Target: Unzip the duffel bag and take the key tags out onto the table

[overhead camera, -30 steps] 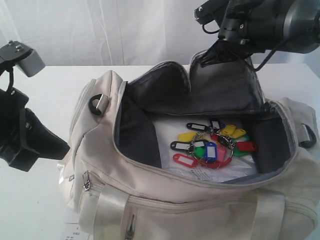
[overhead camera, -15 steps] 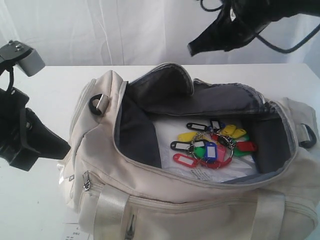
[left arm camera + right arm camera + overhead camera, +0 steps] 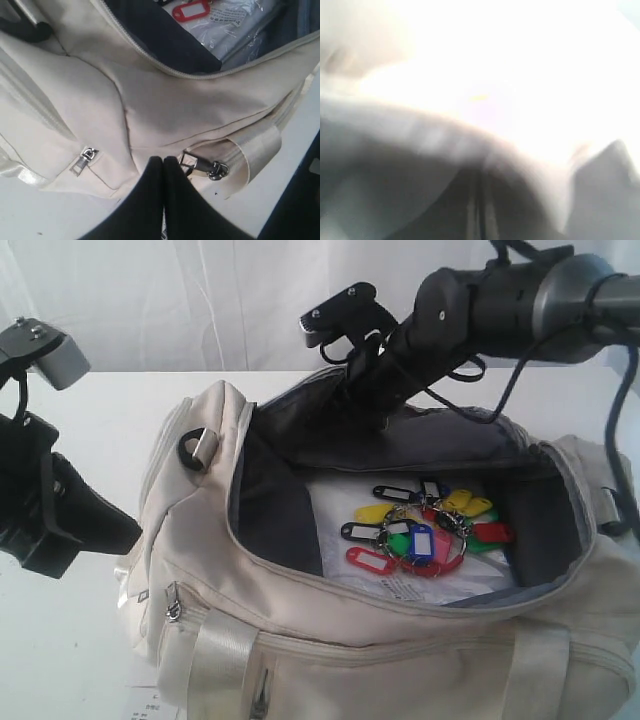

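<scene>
Got the left gripper [image 3: 162,161] with jaws pressed flat together, nothing pinched in them, tips parked right at the end of the duffel bag [image 3: 300,620], between a small zipper pull [image 3: 83,160] and a metal clasp [image 3: 200,165] hanging off a webbing strap [image 3: 256,145]. Can't say for sure if touching the fabric or just shy of it. Same deal with the right gripper [image 3: 479,182]: closed up on nothing, wrist view a blurry mess, but in the outside view reaching across to the raised back flap [image 3: 320,405] of the bag. Can't tell contact there either. Main zip wide open, dark grey lining [image 3: 265,510] showing. Spotted the key tags [image 3: 425,530] down inside, toward the right half of the opening, lying on top of a clear-wrapped white packet [image 3: 345,515]: red, green, yellow, blue and black ones in a bunch. Not out on the table [image 3: 60,640] yet, well apart from both grippers.
</scene>
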Controlling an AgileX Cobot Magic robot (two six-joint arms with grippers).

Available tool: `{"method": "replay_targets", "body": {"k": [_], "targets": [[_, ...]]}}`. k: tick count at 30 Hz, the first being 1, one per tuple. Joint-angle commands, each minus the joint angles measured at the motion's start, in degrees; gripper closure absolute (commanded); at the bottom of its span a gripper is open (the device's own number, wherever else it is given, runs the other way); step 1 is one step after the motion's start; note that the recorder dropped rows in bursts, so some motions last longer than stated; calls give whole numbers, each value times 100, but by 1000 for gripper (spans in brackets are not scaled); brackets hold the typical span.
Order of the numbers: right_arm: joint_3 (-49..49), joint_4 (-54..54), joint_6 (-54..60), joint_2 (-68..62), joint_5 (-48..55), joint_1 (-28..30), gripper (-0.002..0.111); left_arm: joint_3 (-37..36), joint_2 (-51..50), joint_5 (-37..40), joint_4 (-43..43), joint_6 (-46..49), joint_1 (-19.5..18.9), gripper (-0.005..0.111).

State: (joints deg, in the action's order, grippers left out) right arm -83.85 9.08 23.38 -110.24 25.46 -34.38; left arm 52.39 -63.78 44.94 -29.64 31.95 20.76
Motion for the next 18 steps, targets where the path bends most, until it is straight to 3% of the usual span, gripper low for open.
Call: {"method": "replay_targets", "body": {"k": [1,4,7,18], "targets": [[3,-178,-82,-360,-2613,12,108,-33,47,60,-112,27,-2,107],[3,316,-1166,-507,-4127,-37,108,-33,47,60,-112,27,-2,107],[3,317,-2832,-472,-4511,-91,108,-33,47,76,-112,26,-2,107],[3,-111,-2417,371,-2546,-102,108,-33,47,131,-112,26,-2,107]]}}
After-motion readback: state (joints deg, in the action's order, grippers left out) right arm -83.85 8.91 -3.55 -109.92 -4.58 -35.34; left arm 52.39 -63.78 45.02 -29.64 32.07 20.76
